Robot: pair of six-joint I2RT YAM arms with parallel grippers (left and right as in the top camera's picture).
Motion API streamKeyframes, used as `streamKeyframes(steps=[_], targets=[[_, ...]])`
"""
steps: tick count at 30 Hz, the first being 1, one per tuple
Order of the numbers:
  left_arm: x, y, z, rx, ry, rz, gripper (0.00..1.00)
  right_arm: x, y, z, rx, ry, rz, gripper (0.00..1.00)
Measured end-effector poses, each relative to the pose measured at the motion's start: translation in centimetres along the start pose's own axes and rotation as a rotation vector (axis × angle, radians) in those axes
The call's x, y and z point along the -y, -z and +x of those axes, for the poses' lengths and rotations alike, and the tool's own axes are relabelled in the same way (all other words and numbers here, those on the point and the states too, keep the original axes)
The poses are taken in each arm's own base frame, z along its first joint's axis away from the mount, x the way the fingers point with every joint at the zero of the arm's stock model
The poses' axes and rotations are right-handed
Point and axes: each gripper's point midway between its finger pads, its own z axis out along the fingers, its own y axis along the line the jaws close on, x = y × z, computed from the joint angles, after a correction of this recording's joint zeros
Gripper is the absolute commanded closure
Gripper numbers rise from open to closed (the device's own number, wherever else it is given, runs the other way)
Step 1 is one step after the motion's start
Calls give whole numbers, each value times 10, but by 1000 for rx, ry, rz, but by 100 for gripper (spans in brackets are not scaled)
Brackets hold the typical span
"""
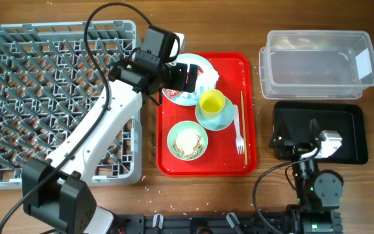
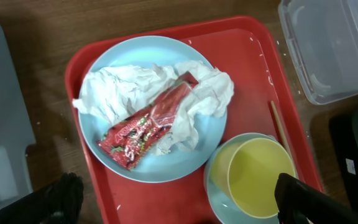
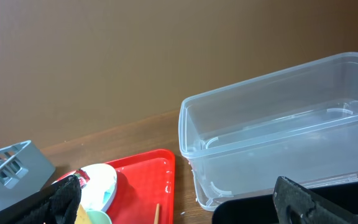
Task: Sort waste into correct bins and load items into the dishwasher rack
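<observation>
A pale blue plate (image 2: pixel 123 56) on the red tray holds a crumpled white napkin (image 2: pixel 117 90) and a red-and-white wrapper (image 2: pixel 148 127). My left gripper (image 2: pixel 179 202) hovers open just above it, holding nothing; from overhead the gripper (image 1: pixel 188 77) covers only part of the plate. A yellow cup (image 1: pixel 211 102) stands on a mint saucer (image 1: pixel 223 120). The mint bowl (image 1: pixel 187 141) holds food scraps. A white fork (image 1: pixel 238 133) and a chopstick (image 1: pixel 243 123) lie along the tray's right side. My right gripper (image 3: pixel 179 205) is open and empty over the black tray (image 1: pixel 343 133), facing the clear tub (image 3: pixel 278 143).
The grey dishwasher rack (image 1: pixel 50 97) fills the left of the table, and my left arm reaches across its right edge. The red tray (image 1: pixel 203 166) sits in the middle. The clear tub (image 1: pixel 317 62) stands behind the black tray at the right.
</observation>
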Motion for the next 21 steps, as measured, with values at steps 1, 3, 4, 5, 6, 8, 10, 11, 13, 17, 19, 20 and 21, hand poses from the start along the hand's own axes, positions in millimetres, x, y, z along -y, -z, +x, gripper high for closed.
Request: streamKeyframes(steps=[1,3,4,5,6,8,10,11,13,17,19,20,21], targets=[[-9,1,-2,3,23,-21,0,0,0,0,0,0,0,0],[-52,15,-12,43,162,-90,0,0,0,0,0,0,0,0],[-81,29,-17,74,252,-131,0,0,0,0,0,0,0,0],[-111,46,-17,97,346,-175,0,0,0,0,0,0,0,1],[-140,63,-14,115,437,-218,0,0,0,0,0,0,0,0],[-191,89,0,129,592,-307,0,0,0,0,0,0,0,0],[-212,97,19,89,669,-346,0,0,0,0,0,0,0,0],[-231,105,26,97,723,-376,0,0,0,0,0,0,0,0],[-242,110,29,104,751,-392,0,0,0,0,0,0,0,0],[-245,111,30,107,762,-396,0,-8,0,1,-14,-195,-43,0],[-245,111,30,106,763,-396,0,-16,1,4,-46,-490,-85,0],[-245,111,30,107,763,-396,0,-19,1,5,-64,-651,-96,0],[-245,111,30,107,763,-396,0,-23,2,5,-82,-784,-111,0]])
